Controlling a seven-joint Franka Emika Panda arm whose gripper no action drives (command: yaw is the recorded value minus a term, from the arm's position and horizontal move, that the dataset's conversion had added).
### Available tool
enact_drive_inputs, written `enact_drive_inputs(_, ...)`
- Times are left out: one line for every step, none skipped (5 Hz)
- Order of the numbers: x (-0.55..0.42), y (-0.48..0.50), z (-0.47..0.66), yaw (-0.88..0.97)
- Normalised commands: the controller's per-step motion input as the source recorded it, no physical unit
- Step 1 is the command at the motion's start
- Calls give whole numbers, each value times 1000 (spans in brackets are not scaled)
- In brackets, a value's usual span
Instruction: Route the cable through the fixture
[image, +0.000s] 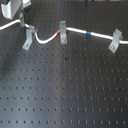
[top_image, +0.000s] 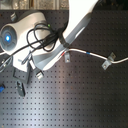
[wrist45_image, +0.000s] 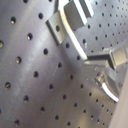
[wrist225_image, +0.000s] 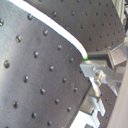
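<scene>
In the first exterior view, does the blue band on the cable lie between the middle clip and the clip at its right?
Yes: the blue band on the cable sits between the middle clip and the right-hand clip.

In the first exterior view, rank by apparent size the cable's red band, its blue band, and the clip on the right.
1. The right clip, clearly largest.
2. The red band and blue band look about alike; too small and blurred to rank.

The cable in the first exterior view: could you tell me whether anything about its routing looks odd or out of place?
Nothing looks damaged. The cable sags between the left fixture and the middle fixture, then runs fairly straight toward the right fixture.
</scene>
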Motion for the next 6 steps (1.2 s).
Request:
enact_drive_inputs(43,-11,-22,0)
enact_drive_inputs(262,144,-575,-40)
enact_drive_inputs(265,199,-692,-11)
enact_drive_inputs(348,301,-457,0)
enact_drive_inputs(252,359,3,211)
enact_drive_inputs(71,251,212,320)
